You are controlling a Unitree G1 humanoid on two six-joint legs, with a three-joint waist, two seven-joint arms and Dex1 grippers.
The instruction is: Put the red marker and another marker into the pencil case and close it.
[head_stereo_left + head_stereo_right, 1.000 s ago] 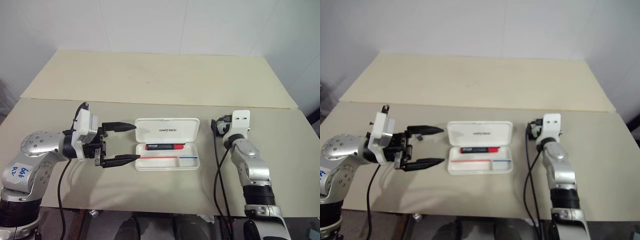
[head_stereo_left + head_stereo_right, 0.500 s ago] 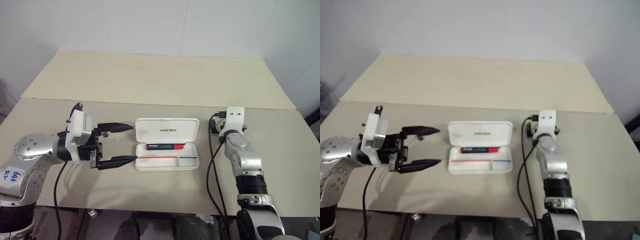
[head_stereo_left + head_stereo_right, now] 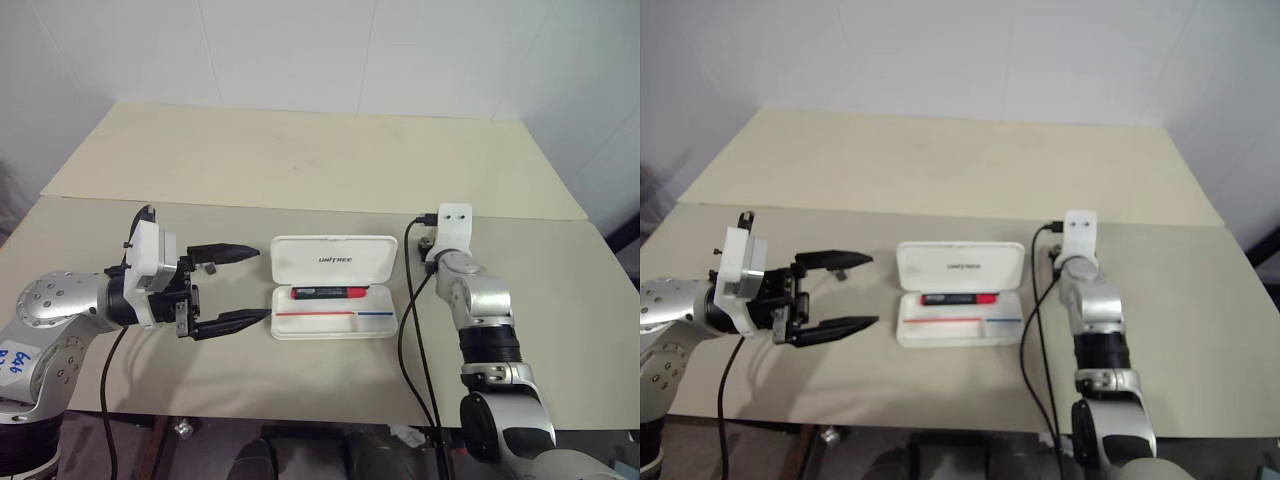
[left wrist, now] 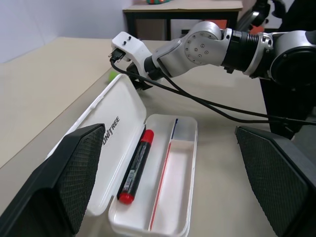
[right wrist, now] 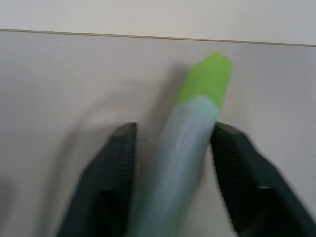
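R gripper [image 5: 170, 163] sits over the green marker [image 5: 190, 133], centre of the wrist view: a finger [image 5: 111, 173] each side of the pale body, green tip poking out past them. Fingers are narrow round it; can't tell if they're pinching or just bracketing, so the grip isn't confirmed. Prob. lined up along the marker's length for a clean lift.

In the head view the R arm reaches to just right of the case [image 3: 335, 330], centre frame. Case is open, lid tilted back toward the table's [image 3: 300, 150] far side, prob. so both markers can drop in from above. Red marker [image 3: 328, 293] already lies lengthwise in the tray's upper half; lower half bare bar a red/blue line.

L gripper [image 3: 232, 285] hovers left of the case, fingers wide, holding nothing, likely waiting to shut the lid.
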